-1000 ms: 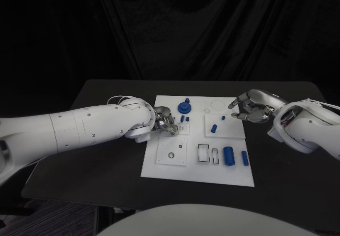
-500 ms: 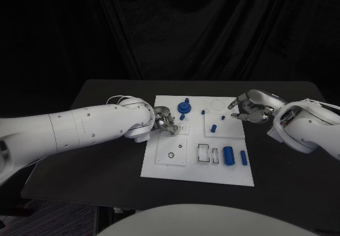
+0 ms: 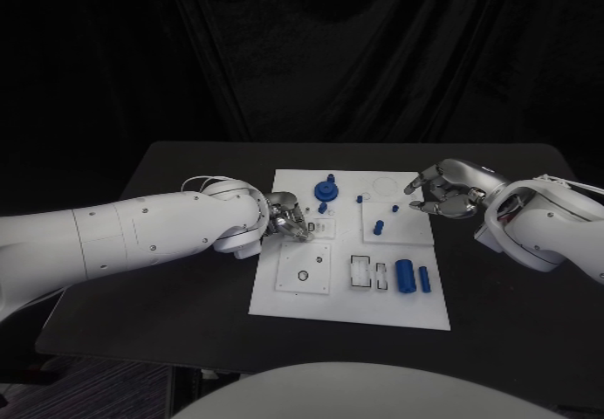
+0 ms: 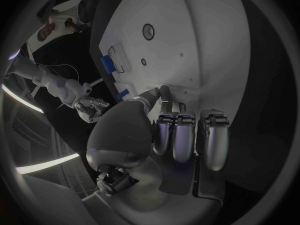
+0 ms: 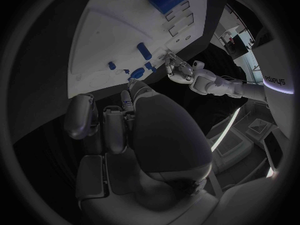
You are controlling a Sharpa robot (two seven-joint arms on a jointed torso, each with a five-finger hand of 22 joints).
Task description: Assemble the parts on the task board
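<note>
The left hand (image 3: 288, 219) has been pulled slightly back over the white board (image 3: 302, 301), fingers curled on nothing seen; the right hand (image 3: 443, 194) is held half-spread, empty.

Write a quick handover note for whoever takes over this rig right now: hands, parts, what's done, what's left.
Left hand: at the task board's left edge, fingers curled; holding anything, cannot tell.
Right hand: at the board's far right corner, open.
Parts: blue stacked piece stands at the far edge; large blue cylinder and thin blue pin lie near right.
Left: loose parts still to assemble.
</note>
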